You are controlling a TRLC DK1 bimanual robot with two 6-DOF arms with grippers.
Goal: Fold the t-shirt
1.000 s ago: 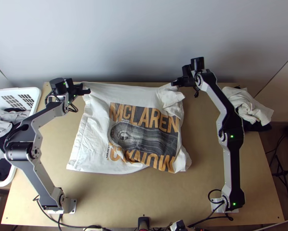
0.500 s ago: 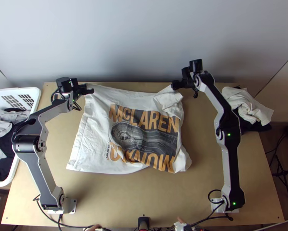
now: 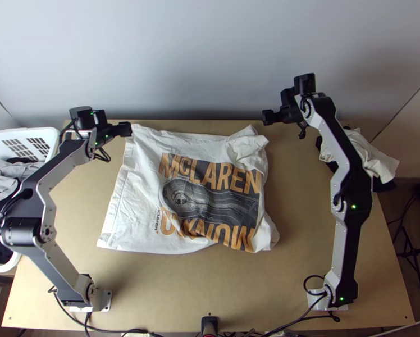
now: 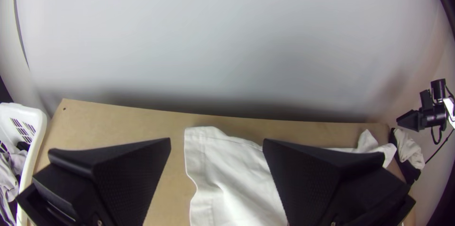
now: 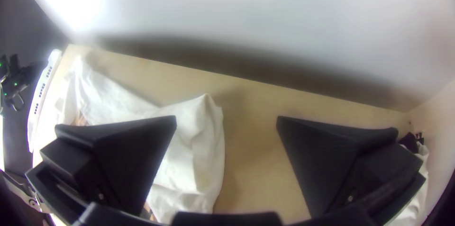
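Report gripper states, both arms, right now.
Left gripper: open, holding nothing, by the shirt's far left corner.
Right gripper: open, holding nothing, near the shirt's far right corner.

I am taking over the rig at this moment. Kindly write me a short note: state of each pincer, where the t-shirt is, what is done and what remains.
Left pincer: open, holding nothing, at the shirt's far left corner.
Right pincer: open, empty, just off the far right corner.
T-shirt: on the table, loosely spread, print up, rumpled at far right.
Done: laid out roughly; no neat fold yet.
Left: probably smooth the far right corner, then fold.
Apart from it: clothes basket at left, cloth pile at far right.
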